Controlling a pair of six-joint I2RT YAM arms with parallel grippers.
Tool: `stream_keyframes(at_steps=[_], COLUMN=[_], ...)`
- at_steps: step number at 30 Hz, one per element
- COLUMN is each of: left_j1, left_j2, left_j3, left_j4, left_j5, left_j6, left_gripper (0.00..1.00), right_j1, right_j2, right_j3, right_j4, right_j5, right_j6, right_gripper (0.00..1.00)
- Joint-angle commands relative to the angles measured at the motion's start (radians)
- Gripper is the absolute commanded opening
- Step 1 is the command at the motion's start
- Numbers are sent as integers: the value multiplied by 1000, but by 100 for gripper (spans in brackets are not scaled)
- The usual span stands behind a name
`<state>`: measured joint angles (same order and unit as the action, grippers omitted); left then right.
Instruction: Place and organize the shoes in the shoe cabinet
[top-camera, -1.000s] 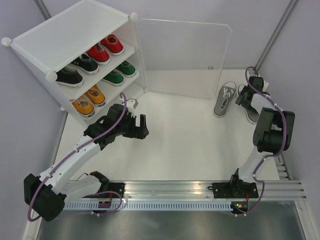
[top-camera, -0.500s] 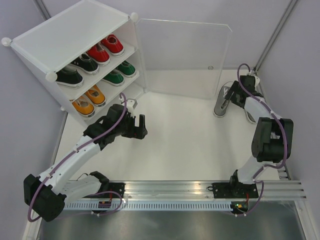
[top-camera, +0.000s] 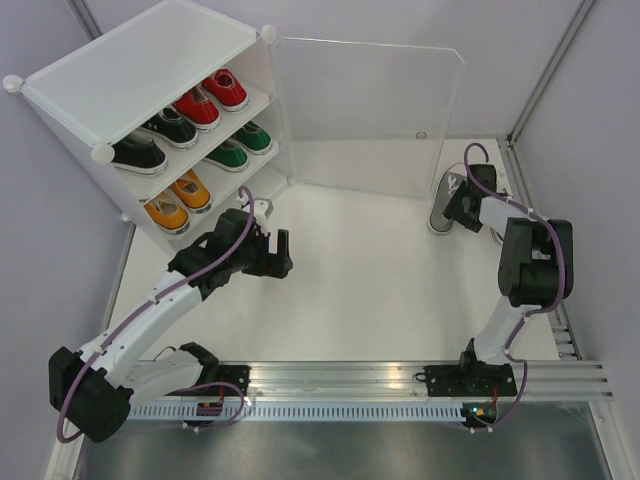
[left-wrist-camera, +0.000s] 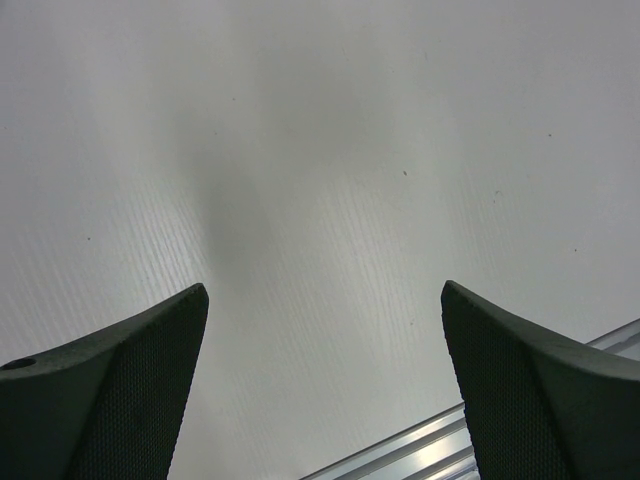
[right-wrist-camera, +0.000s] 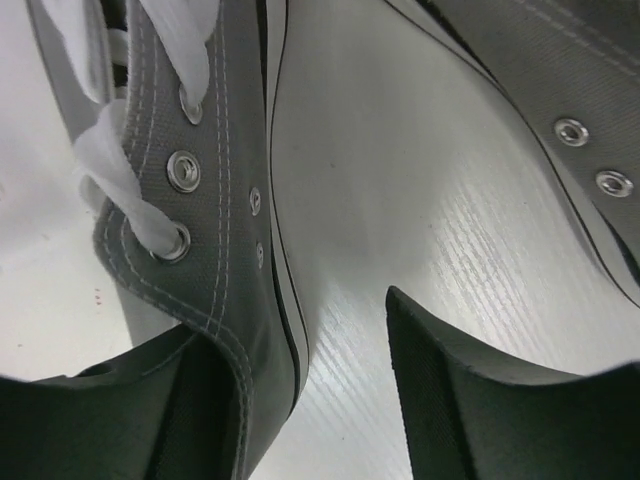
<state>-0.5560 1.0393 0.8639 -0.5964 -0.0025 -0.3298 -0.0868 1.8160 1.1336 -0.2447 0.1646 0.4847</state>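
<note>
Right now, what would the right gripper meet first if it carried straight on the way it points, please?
Probably the grey shoe: its side wall lies between the open jaws, table just beyond.

**White links, black joints, purple cable**

The left arm (top-camera: 150, 310) and right arm (top-camera: 497, 325) share one build: slim white tubular links joined by chunky black motor housings. A thin purple cable (top-camera: 58, 410) loops loosely along each arm. Black base blocks (top-camera: 215, 378) sit at 6 o'clock in the overhead view. The fingers (left-wrist-camera: 110, 400) are matte black wedges with finely dimpled inner faces.
</note>
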Motion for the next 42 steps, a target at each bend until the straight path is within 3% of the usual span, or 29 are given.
stream_keyframes(at_steps=[1, 4, 6, 9, 17, 22, 29, 34, 36, 39, 42], left_j1=[5, 7, 7, 8, 8, 7, 7, 7, 7, 7, 1], left_j2=[5, 8, 13, 16, 34, 42, 47, 33, 27, 22, 39], left_j3=[-3, -5, -6, -5, 0, 7, 18, 23, 15, 0, -8], left_j4=[15, 15, 14, 15, 15, 10, -29, -86, -98, -103, -103], left_j5=[-24, -31, -36, -39, -28, -14, -33, -83, -100, -116, -126], left_j6=[32, 31, 29, 23, -18, -93, -237, -324, -380, -455, -523], left_gripper=[100, 100, 100, 100, 100, 100, 99, 99, 98, 97, 96], right_j1=[1, 1, 5, 31, 290, 603, 875, 950, 973, 978, 976], right_j2=[49, 62, 36, -46, -352, -458, -200, 35, 103, 128, 70], right_j3=[6, 20, -3, -66, -277, -311, -42, 197, 238, 270, 210], right_j4=[38, 19, 19, 5, -139, -144, 16, 68, 79, 64, 59], right_j5=[-11, -17, -17, -19, 35, 70, 53, 21, 26, 18, 42], right_j6=[-1, -26, -43, -51, 51, 176, 115, 77, 78, 83, 62], right_gripper=[62, 50, 22, 1, 1, 1, 1, 1, 5, 23, 56])
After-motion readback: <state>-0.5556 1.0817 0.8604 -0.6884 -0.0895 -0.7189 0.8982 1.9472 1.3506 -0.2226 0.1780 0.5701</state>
